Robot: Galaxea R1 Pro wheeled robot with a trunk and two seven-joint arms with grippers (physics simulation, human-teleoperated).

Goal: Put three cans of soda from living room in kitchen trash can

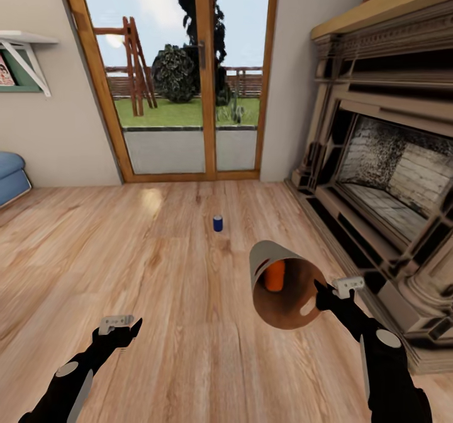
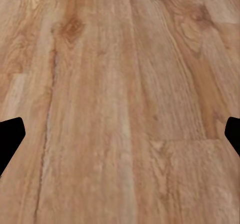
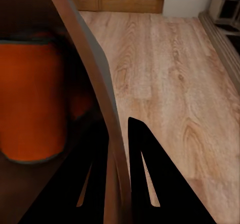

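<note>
While the right gripper clamped the rim of the tilted trash can, an orange soda can lay inside it; the left gripper hung released above the wood-plank floor, a dark blue soda can standing well ahead.

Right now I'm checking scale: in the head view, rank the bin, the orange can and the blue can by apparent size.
1. bin
2. orange can
3. blue can, though it stands farther away, so the two cans may match.
</note>
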